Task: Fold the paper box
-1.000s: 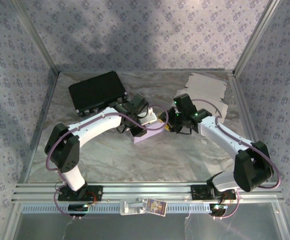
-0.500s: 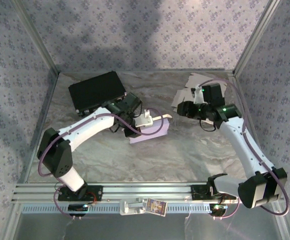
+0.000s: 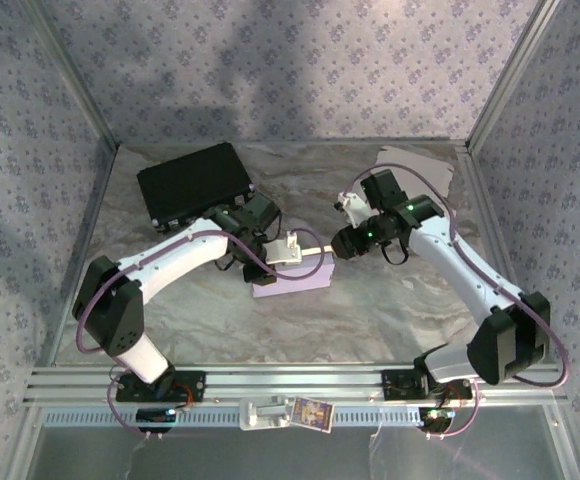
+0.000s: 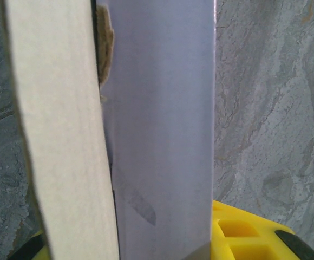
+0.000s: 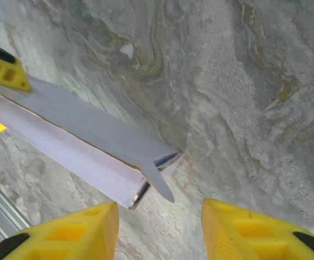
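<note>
Paper box (image 3: 292, 276): lavender card, part-folded into a flat sleeve. Loc.: mid-surface, in front of the black case (image 3: 192, 182), between the two arms; long axis runs left-right.

Left pincer (image 3: 288, 248): clenched on the box, near its left end. Left wrist view has lavender wall and pale raw-card edge running straight up between the yellow fingers.

Right pincer (image 5: 159, 222): released, jaws apart, nothing between them. Hovers just off the box's right end, not touching.

End flap (image 5: 159, 187): small tongue, sticks out loose from the open right end; not tucked.

Card sheet (image 3: 425, 178): flat, grey-white, back right corner of the surface (image 3: 370, 310); well apart from the box.

Step in hand (est.): left holds the sleeve steady while right lines up on the open end. Box approx. half done.

Next move needs: right to close in on the tongue, press it inward w/o crushing the wall; left grip must not slip.
</note>
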Controlling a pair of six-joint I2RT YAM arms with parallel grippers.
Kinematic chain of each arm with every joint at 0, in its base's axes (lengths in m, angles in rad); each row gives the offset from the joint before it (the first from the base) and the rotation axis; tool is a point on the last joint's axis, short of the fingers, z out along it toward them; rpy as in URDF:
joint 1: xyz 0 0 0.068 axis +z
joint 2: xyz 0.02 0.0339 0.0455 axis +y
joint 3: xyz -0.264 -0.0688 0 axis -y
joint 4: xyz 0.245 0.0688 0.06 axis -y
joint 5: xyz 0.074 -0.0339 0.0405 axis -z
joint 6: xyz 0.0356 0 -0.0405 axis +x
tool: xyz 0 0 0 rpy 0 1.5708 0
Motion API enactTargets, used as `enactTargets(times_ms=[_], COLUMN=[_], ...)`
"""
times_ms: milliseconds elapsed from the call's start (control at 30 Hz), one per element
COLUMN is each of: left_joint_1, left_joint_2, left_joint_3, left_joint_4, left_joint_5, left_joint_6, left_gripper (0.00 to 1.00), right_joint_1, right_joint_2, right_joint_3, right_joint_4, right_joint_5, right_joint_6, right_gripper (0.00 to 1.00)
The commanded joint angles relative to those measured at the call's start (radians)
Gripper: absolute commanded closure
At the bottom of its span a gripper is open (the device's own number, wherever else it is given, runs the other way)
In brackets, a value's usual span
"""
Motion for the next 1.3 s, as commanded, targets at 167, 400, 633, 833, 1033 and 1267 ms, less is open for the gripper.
enactTargets(times_ms=[167, 400, 633, 833, 1033, 1267], left_joint_1=[-0.001, -0.001, -0.001, -0.001, 0.000, -0.001], left_joint_2=[-0.003, -0.005, -0.001, 0.002, 0.007, 0.008], left_joint_3=[0.008, 0.003, 0.009, 0.013, 0.018, 0.015], left_joint_4=[-0.019, -0.017, -0.015, -0.014, -0.013, -0.008], left_joint_5=[0.020, 0.017, 0.016, 0.015, 0.018, 0.016], left_joint_6=[0.013, 0.005, -0.004, -0.007, -0.018, -0.025], left_gripper=[0.70, 0.69, 0.69, 0.69, 0.69, 0.69], right_joint_1=[0.024, 0.035, 0.044, 0.051, 0.057, 0.070], right_joint_2=[0.045, 0.071, 0.082, 0.081, 0.080, 0.077], right_joint_3=[0.048, 0.057, 0.064, 0.056, 0.054, 0.049], right_joint_4=[-0.034, -0.028, -0.035, -0.039, -0.040, -0.035], right_joint_5=[0.018, 0.030, 0.040, 0.066, 0.081, 0.111], right_joint_6=[-0.077, -0.078, -0.080, -0.077, -0.068, -0.051], right_gripper=[0.58, 0.64, 0.73, 0.77, 0.83, 0.93])
